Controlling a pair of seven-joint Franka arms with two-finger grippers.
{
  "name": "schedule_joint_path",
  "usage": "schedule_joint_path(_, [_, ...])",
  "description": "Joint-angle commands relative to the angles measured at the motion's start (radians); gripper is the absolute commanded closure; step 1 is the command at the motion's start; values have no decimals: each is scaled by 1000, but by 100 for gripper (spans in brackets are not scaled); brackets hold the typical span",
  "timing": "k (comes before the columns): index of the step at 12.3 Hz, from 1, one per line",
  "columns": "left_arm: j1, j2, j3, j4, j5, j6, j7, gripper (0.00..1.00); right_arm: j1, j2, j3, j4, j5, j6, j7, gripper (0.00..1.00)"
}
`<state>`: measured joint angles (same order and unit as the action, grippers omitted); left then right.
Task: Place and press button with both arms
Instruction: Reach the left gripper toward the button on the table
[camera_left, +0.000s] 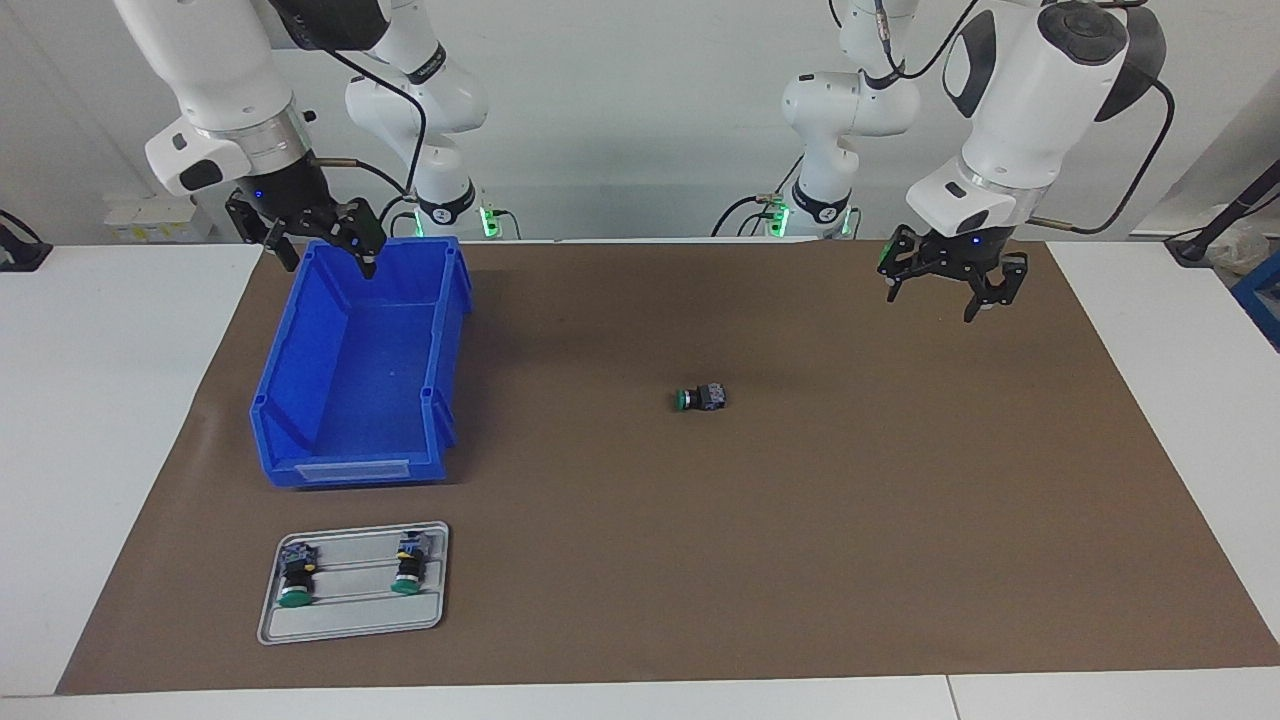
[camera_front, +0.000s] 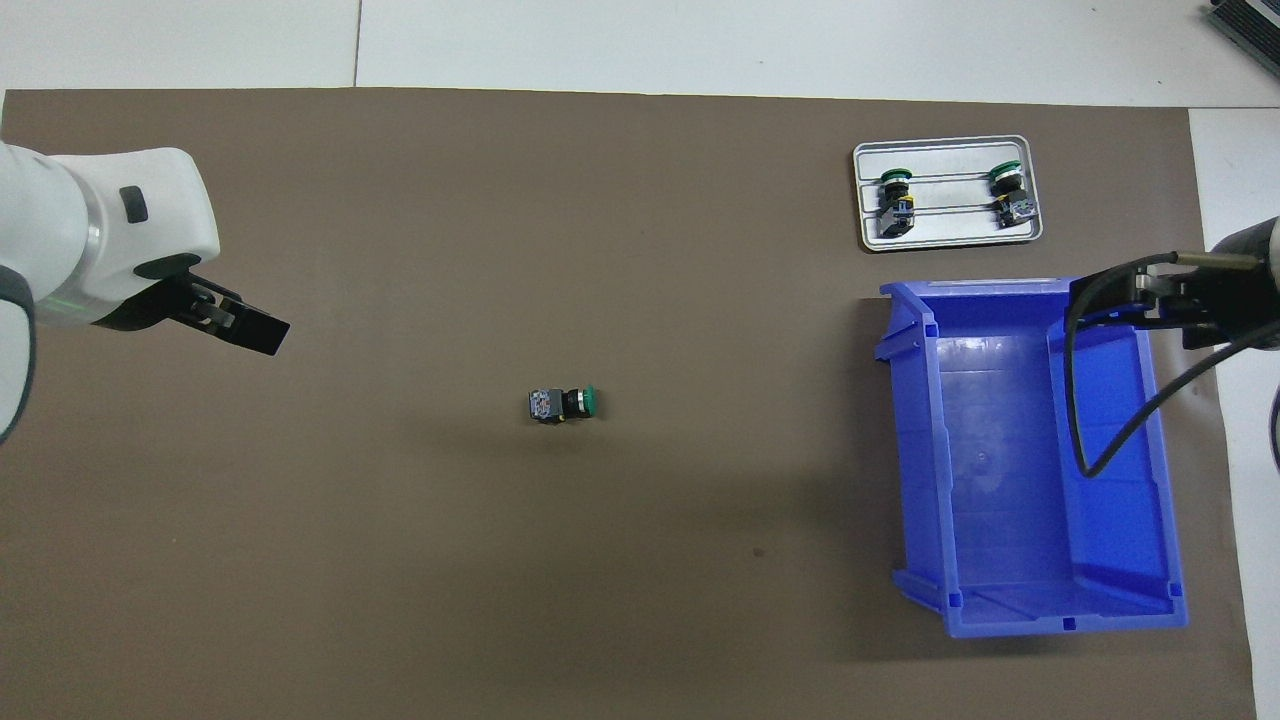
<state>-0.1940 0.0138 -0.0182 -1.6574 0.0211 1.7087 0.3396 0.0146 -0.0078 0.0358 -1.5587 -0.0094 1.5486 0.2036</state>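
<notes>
**Button lies on its side, closest to the left claw**

Button (camera_left: 699, 398) sits alone on the brown mat (camera_left: 800, 560), a little right of the middle of the facing view. It lies flat on its side. Its long way runs across the picture, with the green cap pointing to the picture's left and the black body to the right.

The left claw (camera_left: 950, 282) hangs in the air at the upper right of that view. Its jaws are wide open and it holds nothing. The button is down and to the left of it in the picture, well apart.

The right claw (camera_left: 322, 245) hangs at the upper left, over the rim of the blue box (camera_left: 345, 440). It is open and empty too, and much farther from the button.

So the left claw looks like the one to go. It may need to turn so its fingers close across the black body.

Two more buttons lie in the grey tray (camera_left: 352, 622) at the lower left.
</notes>
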Motion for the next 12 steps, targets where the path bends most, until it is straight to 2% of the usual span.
schedule_joint_path(1, [-39, -34, 11, -51, -23, 35, 122, 0, -10, -14, 3, -14, 5, 13, -35, 0])
schedule_joint_path(3, [-62, -37, 11, -65, -26, 48, 220, 0, -7, -15, 3, -21, 5, 11, -33, 0])
schedule_joint_path(7, [-76, -38, 11, -67, -27, 46, 556, 1, -1, -21, 4, -29, 6, 13, -29, 0])
schedule_joint_path(12, [-114, -61, 9, -104, -72, 32, 720, 3, -2, -21, 4, -27, 20, 10, -29, 0])
